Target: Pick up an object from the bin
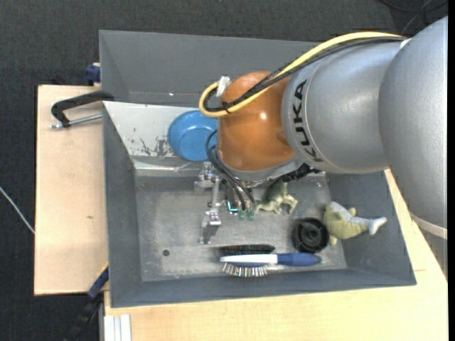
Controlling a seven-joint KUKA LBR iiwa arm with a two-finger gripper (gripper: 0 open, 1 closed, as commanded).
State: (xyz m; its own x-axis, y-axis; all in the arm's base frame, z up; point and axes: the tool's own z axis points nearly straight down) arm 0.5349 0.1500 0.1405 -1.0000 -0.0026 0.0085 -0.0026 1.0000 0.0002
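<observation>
The arm point(370, 98) reaches into the bin point(121, 212) from the right, and its orange cover point(252, 130) hangs over the middle of the bin, so most of the wrist below it is hidden. The jaws are low, near the bin floor, over a bare part of it in the middle. I cannot tell whether they are wide or narrow, because only some metal parts show under the cover, and I see nothing between them. The nearest things are a small pale toy figure point(279, 203), which lies just beside the jaws on their right, and a brush point(263, 259) with a black head and a blue and white handle, which lies flat near the front wall, a little below the jaws. Further right there are a black round thing point(309, 234) and a yellowish soft toy point(348, 222), close together, and a blue cup point(190, 135) rests against the back wall, partly under the cover. In my judgement the step in hand is the approach: the jaws are down in the bin, but nothing is gripped yet as far as the view shows. The next move calls for bringing the jaws exactly over one thing, most likely the toy figure or the brush, closing on it firmly, and lifting straight up without pushing the neighbours.
</observation>
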